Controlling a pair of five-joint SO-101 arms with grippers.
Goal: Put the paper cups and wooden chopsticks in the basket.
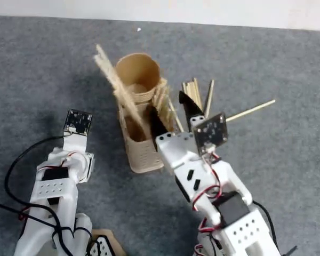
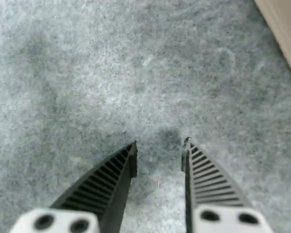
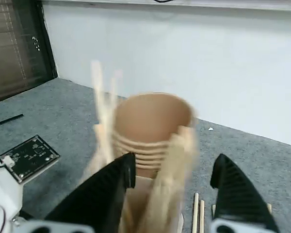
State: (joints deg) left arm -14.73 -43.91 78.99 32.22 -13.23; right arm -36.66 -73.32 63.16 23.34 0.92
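In the high view, a basket is seen around the middle of the grey tabletop, with stacked paper cups and several wooden chopsticks standing in it. Loose chopsticks are spread beside it, toward the right edge. The right hand is held at the basket, parted.

In the left wrist view, the left hand is shown apart over bare tabletop, gripping nothing.

In the right wrist view, the cups and blurred sticks, probably chopsticks, are framed between spread fingers.
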